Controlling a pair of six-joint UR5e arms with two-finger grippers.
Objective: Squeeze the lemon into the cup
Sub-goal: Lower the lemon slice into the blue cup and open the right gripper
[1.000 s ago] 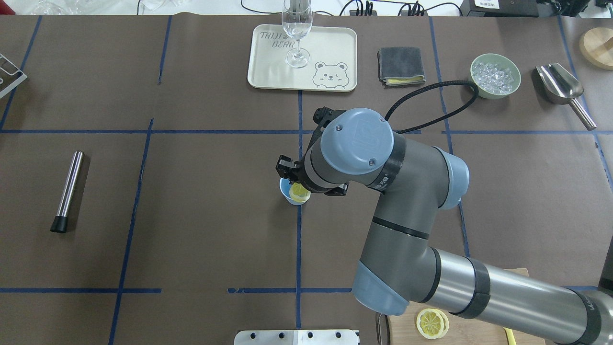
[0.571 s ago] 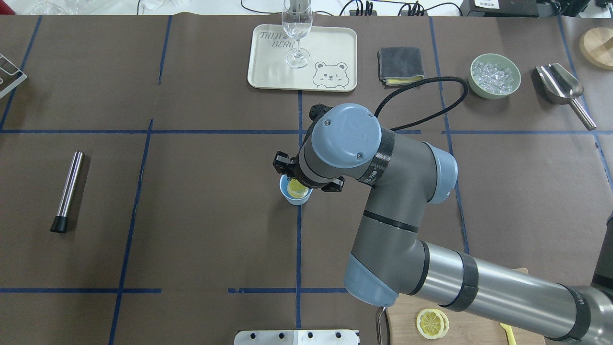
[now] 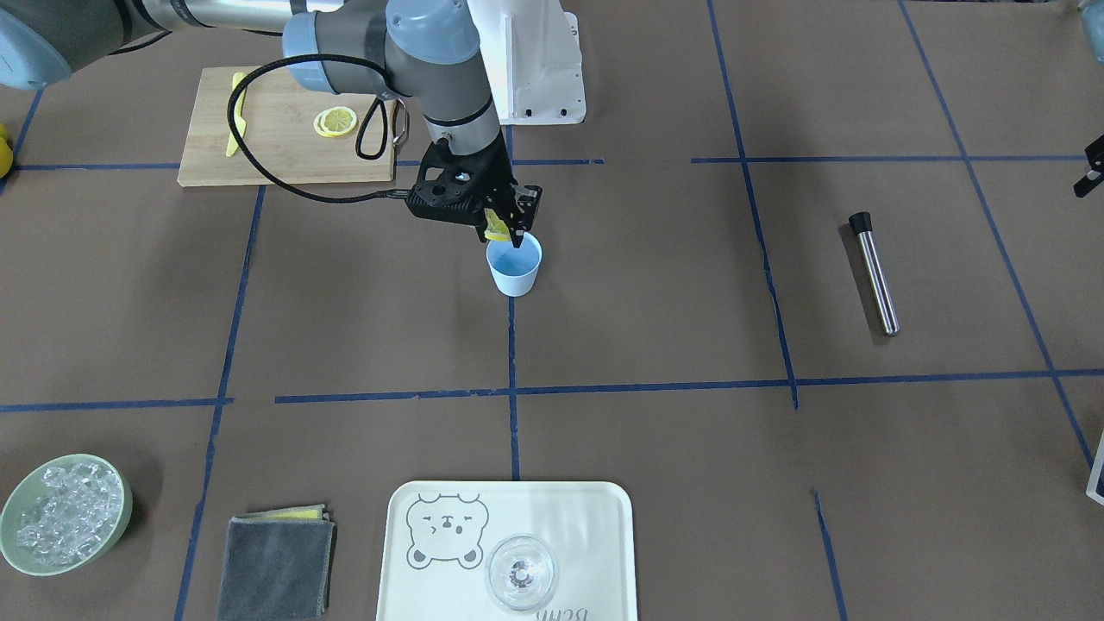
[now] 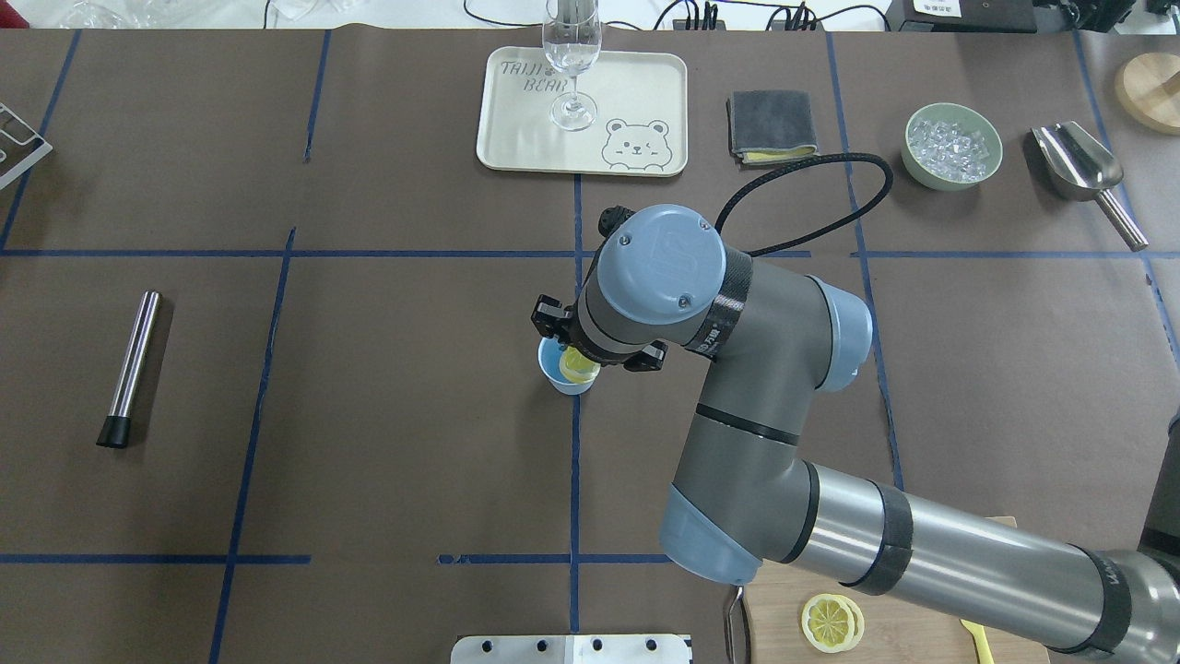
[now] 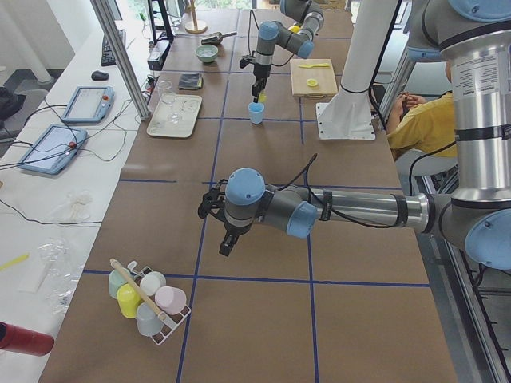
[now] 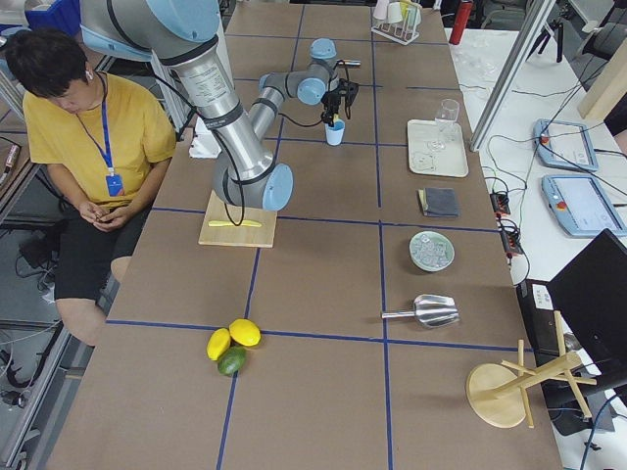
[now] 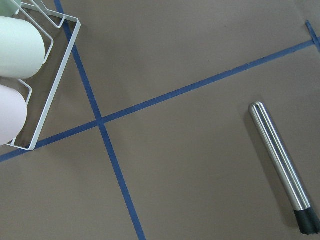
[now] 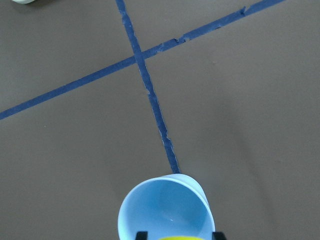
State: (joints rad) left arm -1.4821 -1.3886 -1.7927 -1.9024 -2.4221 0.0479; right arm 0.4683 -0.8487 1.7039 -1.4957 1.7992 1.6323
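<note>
The light-blue cup (image 3: 514,267) stands upright at the table's middle on a blue tape line. It also shows in the overhead view (image 4: 556,375) and the right wrist view (image 8: 165,210). My right gripper (image 3: 504,231) grips a yellow lemon slice (image 3: 496,231) and holds it just above the cup's mouth, toward the robot's side of the rim. From overhead the slice (image 4: 577,366) shows over the cup, partly hidden by the wrist. My left gripper (image 5: 226,243) hangs over bare table far to the left. It is wide open.
A cutting board (image 3: 267,151) with more lemon slices (image 3: 336,121) and a yellow knife (image 3: 235,125) lies near the robot's base. A steel muddler (image 3: 873,274), a tray (image 3: 595,526) with a clear glass (image 3: 520,571), a grey cloth (image 3: 276,556) and an ice bowl (image 3: 65,513) sit farther off.
My right arm has come down a little, bringing the lemon slice closer to the cup. The gripper still holds the slice. The cup has not moved.
</note>
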